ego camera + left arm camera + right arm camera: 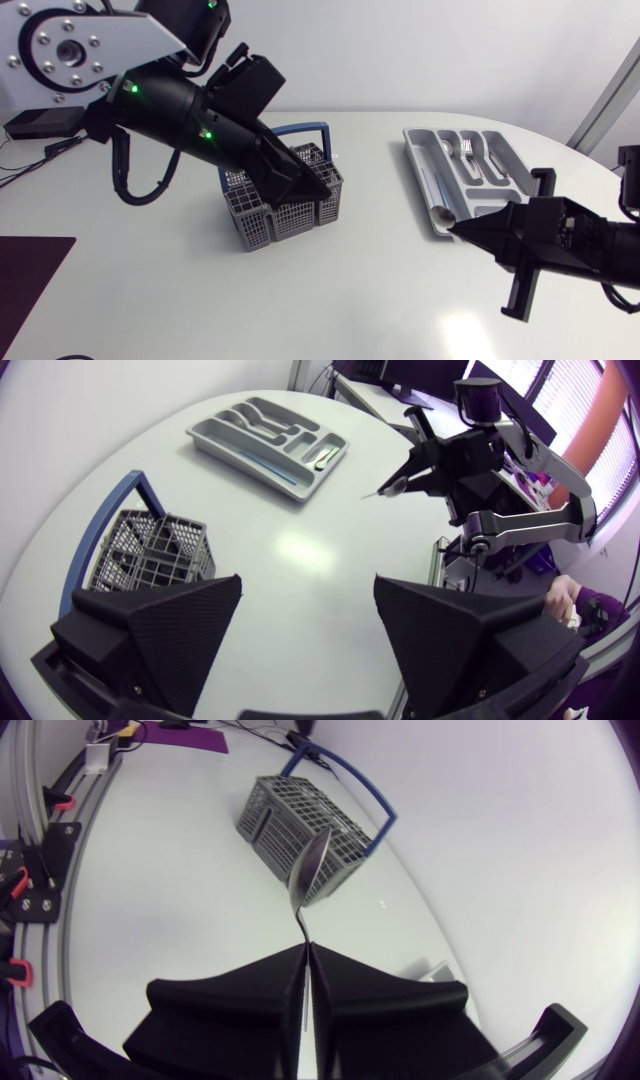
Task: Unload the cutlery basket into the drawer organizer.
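At the middle of the overhead view, a grey cutlery basket (290, 220) with a blue handle sits on the white tabletop (150, 290), with the left hand (310, 185) over it. At upper right lies the grey drawer organizer (418, 150). At lower right, the right hand (460, 229) pinches a spoon (441, 213) by the organizer's lower corner.

From the left wrist, the left hand (308, 610) is spread wide, gripping nothing, with the cutlery basket (150, 550) beside one finger.

From the right wrist, the right hand (305, 955) is clamped on the spoon (308, 880), whose bowl points toward the cutlery basket (290, 815).
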Robot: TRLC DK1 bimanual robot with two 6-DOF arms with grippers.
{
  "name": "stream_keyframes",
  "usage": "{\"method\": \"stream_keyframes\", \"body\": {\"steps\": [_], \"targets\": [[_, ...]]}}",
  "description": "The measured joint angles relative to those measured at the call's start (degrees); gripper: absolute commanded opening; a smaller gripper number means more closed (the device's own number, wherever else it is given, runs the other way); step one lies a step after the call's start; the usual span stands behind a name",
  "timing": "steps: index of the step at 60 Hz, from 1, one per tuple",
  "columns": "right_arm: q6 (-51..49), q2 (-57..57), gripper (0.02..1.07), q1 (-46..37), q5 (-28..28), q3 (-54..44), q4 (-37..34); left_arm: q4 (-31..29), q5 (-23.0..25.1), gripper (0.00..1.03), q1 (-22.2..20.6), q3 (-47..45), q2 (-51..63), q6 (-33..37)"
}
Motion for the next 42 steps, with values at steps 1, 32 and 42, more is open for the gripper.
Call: {"method": "stream_keyframes", "body": {"steps": [1, 32, 42], "targets": [[-1.16, 0.85, 0.08, -1.73, -0.72, -0.02, 0.61, 0.13, -0.42, 0.99, 0.2, -0.33, -0.09, -0.26], [-19.23, 33.66, 0.08, -28.17, -4.63, 0.0, 23.56, 1.03, -5.92, 0.99, 3.5, -5.4, -2.75, -0.77], [-23.28, 42.38, 0.08, -31.32, -3.23, 4.02, 27.93, 1.29, -6.43, 0.99, 3.74, -6.84, -3.1, -0.77]]}}
